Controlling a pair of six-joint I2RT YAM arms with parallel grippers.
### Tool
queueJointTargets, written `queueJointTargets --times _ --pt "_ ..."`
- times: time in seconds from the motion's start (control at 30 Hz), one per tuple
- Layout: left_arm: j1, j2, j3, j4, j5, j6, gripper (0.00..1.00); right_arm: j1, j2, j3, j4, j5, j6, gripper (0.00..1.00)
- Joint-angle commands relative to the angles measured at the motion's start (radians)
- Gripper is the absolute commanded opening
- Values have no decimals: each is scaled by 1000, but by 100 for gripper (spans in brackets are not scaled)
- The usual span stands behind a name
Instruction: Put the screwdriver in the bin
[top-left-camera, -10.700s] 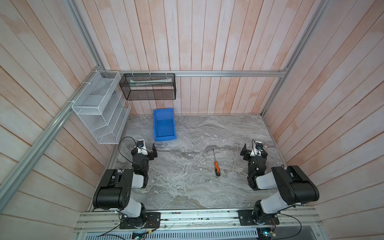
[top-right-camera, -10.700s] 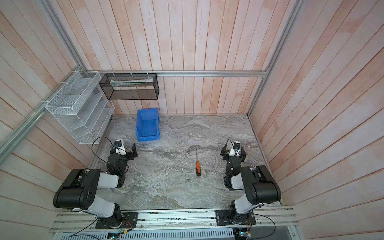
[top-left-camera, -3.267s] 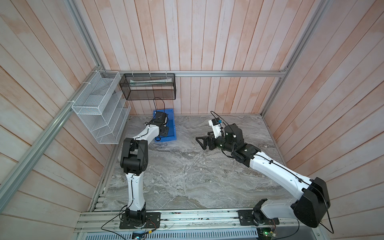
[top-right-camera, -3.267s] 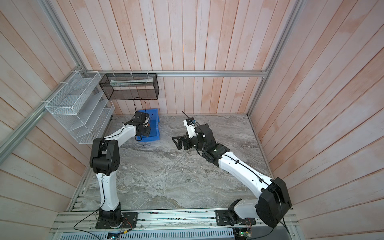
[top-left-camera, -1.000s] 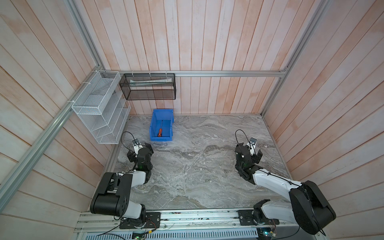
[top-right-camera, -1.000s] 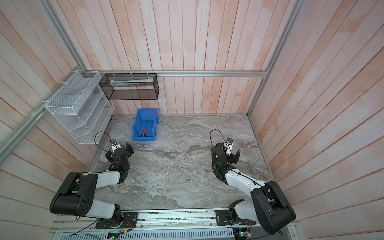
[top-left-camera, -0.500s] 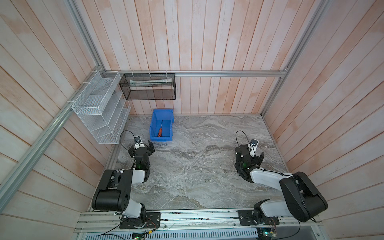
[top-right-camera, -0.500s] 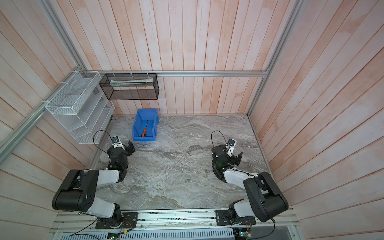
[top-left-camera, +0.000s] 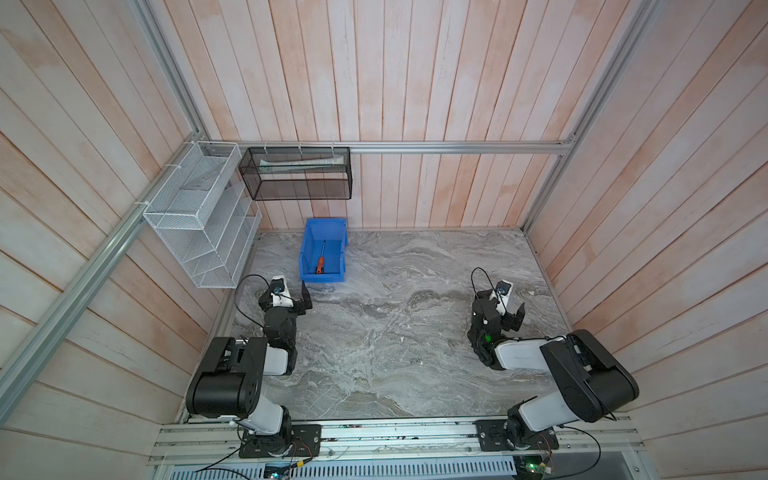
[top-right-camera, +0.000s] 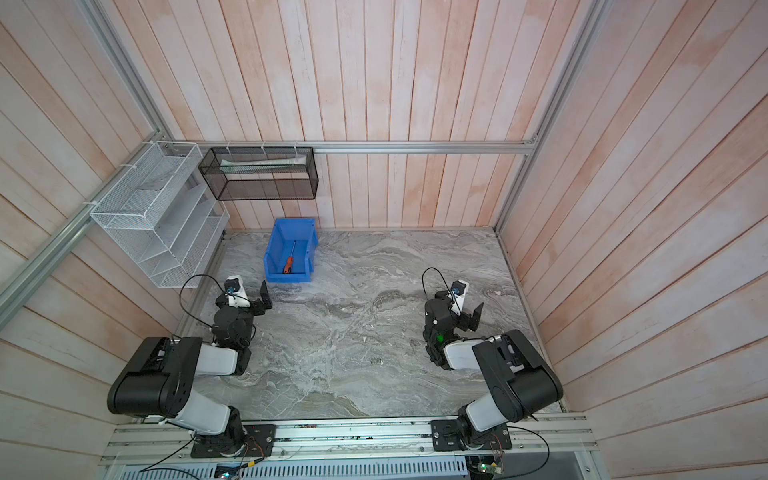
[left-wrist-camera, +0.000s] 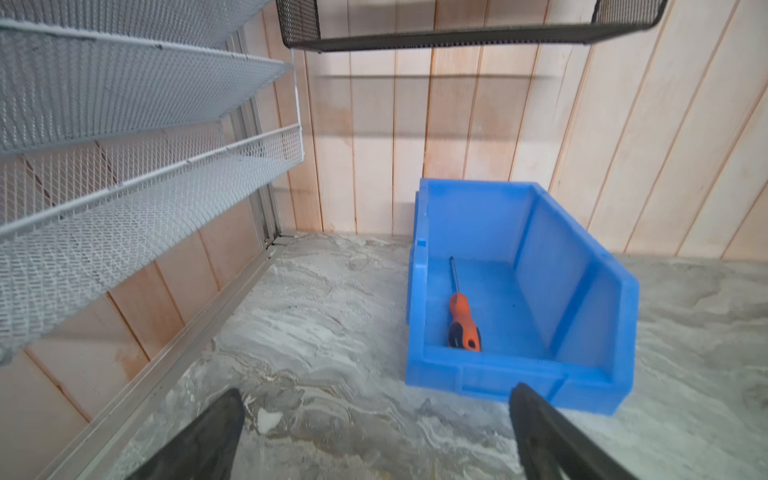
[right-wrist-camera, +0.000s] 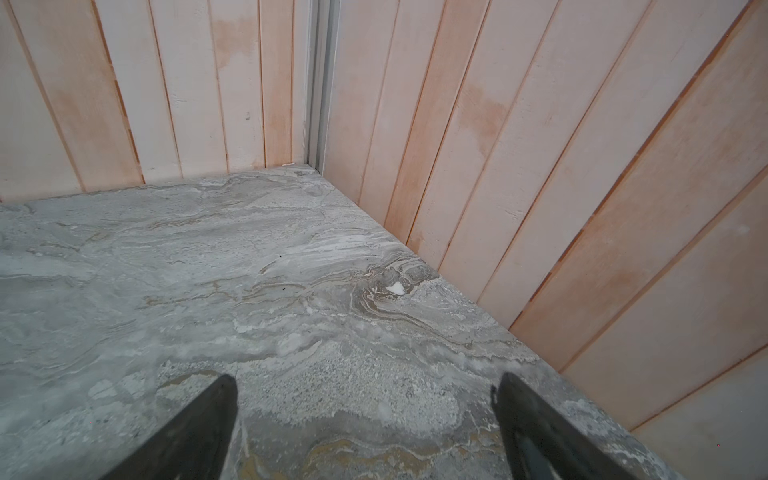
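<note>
The orange-handled screwdriver lies flat inside the blue bin, handle toward the low front lip and shaft toward the back wall. The bin stands at the back left of the marble table. In both top views my left gripper hovers just in front of the bin, open and empty. My right gripper is open and empty over the right side of the table, far from the bin.
A white wire rack hangs on the left wall, close above the left arm. A black mesh basket holding a white tube hangs on the back wall above the bin. Wooden walls close in three sides.
Both arms have folded a little further back toward their bases over the last second. The screwdriver and the bin have not moved.
</note>
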Motion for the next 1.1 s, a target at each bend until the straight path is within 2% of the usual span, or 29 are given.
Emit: queueJointTargets --times 0.0,0.07,0.13,0.23,0.3,0.5,0.7,0.87,1.07 --pt "2 -5 -8 -78 60 -20 100 1 24 5 132 -23 -90 98" --pt "2 -4 -8 -80 61 -21 100 1 11 -23 186 -66 -124 98" --pt "3 -5 -9 -79 62 -19 100 -5 48 -101 473 -71 -270 98" --pt "2 -4 -9 -79 62 -21 100 -16 168 -141 766 -66 -377 99" --pt "3 -5 -8 -80 62 -21 100 -6 145 -149 724 -71 -352 98" --pt "6 -5 -7 -83 66 -21 100 7 168 -225 913 -110 -392 98" --pt "9 -4 -5 -84 73 -24 100 -4 152 -245 913 -138 -369 98" --pt "14 -5 -4 -90 87 -24 100 -59 91 -305 886 -247 -275 98" --pt "24 -5 -1 -92 106 -27 100 -99 54 -315 826 -338 -228 98"
